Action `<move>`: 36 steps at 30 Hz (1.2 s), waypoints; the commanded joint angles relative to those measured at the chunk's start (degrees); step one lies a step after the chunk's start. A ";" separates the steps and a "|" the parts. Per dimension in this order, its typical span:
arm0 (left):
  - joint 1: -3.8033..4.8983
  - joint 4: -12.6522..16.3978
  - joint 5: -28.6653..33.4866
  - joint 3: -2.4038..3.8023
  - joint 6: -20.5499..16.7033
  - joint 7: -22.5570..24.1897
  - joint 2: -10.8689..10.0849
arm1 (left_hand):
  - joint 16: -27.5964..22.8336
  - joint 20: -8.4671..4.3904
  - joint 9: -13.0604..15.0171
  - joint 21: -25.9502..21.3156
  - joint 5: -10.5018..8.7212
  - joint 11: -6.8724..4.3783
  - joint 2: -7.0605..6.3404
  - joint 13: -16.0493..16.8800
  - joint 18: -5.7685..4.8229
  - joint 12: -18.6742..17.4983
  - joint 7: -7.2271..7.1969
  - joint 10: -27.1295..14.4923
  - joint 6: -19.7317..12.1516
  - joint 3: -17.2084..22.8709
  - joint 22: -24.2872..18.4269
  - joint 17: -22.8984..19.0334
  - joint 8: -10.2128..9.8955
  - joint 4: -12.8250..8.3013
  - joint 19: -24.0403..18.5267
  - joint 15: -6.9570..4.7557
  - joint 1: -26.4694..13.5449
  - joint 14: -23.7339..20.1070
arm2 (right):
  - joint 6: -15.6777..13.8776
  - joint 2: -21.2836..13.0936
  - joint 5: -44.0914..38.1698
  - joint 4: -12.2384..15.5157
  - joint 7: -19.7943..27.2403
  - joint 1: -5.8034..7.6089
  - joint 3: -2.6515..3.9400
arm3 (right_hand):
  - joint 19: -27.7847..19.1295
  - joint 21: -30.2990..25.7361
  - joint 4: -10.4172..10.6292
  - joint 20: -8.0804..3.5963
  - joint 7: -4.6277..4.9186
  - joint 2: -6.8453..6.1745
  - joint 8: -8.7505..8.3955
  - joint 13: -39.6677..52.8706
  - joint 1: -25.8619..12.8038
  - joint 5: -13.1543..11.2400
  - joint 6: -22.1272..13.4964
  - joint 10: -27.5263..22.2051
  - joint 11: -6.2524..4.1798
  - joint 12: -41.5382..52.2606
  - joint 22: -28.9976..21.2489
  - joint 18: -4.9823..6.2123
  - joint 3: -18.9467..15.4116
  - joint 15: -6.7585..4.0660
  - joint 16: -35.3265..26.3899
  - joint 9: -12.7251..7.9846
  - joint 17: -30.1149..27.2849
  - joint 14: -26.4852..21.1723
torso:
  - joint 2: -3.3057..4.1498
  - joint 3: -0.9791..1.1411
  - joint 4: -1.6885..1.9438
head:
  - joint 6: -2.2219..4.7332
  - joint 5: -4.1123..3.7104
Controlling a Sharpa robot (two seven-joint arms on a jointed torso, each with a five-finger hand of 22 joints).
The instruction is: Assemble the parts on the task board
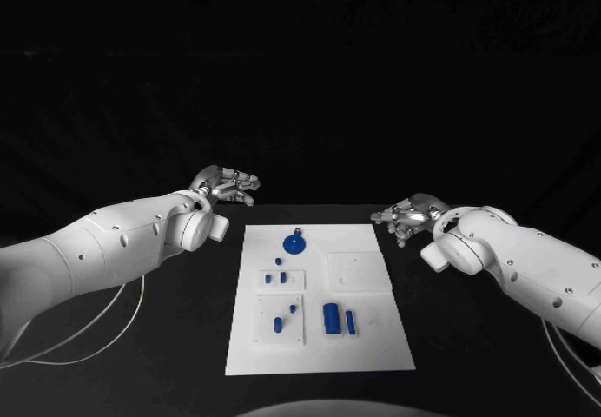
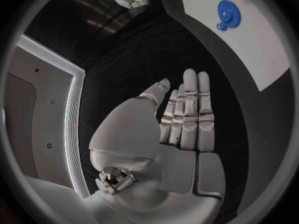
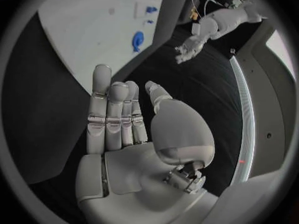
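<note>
Bare black table (image 1: 150, 347) flanks the task board (image 1: 376, 347) both sides.

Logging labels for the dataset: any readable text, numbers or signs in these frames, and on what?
None readable in any view.
Task board: plain white, no print visible.
Blue gear and the other blue parts: no markings that can be made out.
Left hand and right hand: bare silver and white, no label or brand.
Arms: only small dark dots, not characters.

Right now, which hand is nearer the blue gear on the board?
Left. The left hand hovers just off the board's far left corner, a short way from the blue gear. The right hand sits off the far right corner, farther away.
</note>
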 commanded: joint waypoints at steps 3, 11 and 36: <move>0.90 -2.58 4.31 0.15 -0.89 5.83 1.61 | -2.52 0.41 0.02 -0.60 -0.17 0.27 0.04 -0.06 -0.21 -0.53 -0.13 0.57 0.67 0.23 -0.63 -1.17 0.00 -0.03 -1.36 0.74 0.17 -2.01 | -8.03 5.10 20.36 -12.23 21.21 2.24 0.05 | -5.72 -11.91 -3.17 3.63 3.35 1.17 0.10 -17.98 1.72 -1.63 -4.46 0.46 2.92 -16.44 -12.35 0.94 2.21 3.60 -13.77 -18.37 -11.39 -5.30 | -1.97 0.01 0.04 | 3.41 0.35; 1.36 -7.00 8.48 0.24 5.08 8.13 4.65 | -23.66 7.70 -0.27 -0.59 -3.89 3.24 -1.08 -0.09 -0.65 -3.99 -0.18 -7.81 -4.78 -1.75 -16.64 -11.01 -0.18 2.15 -16.92 7.82 -2.12 -13.73 | -5.01 10.19 29.63 -21.89 31.91 3.46 0.09 | -30.74 -15.90 -7.22 15.68 4.44 1.60 0.00 -40.17 1.73 -6.69 -5.83 -7.81 8.73 -34.19 -42.27 1.85 2.79 11.23 -35.57 -41.46 -49.71 -18.37 | -2.72 0.38 0.39 | 5.85 0.46; -4.51 16.70 10.92 4.30 -14.94 11.58 -2.60 | -27.47 0.31 -3.67 -4.11 -13.03 -5.30 0.29 -3.49 -3.99 -7.70 -8.28 -64.41 -57.52 -13.07 -53.81 -14.58 -3.66 2.14 -67.29 -0.82 -77.64 -73.30 | -23.31 1.67 42.80 1.47 38.80 7.20 -13.60 | -83.02 -19.59 0.80 5.81 -1.81 0.78 -3.80 -43.56 -65.40 -22.56 -63.20 -68.01 1.67 -37.79 -51.99 -4.37 -5.14 4.59 -39.20 -45.45 -58.48 -78.61 | -0.83 1.52 3.60 | 9.24 -2.92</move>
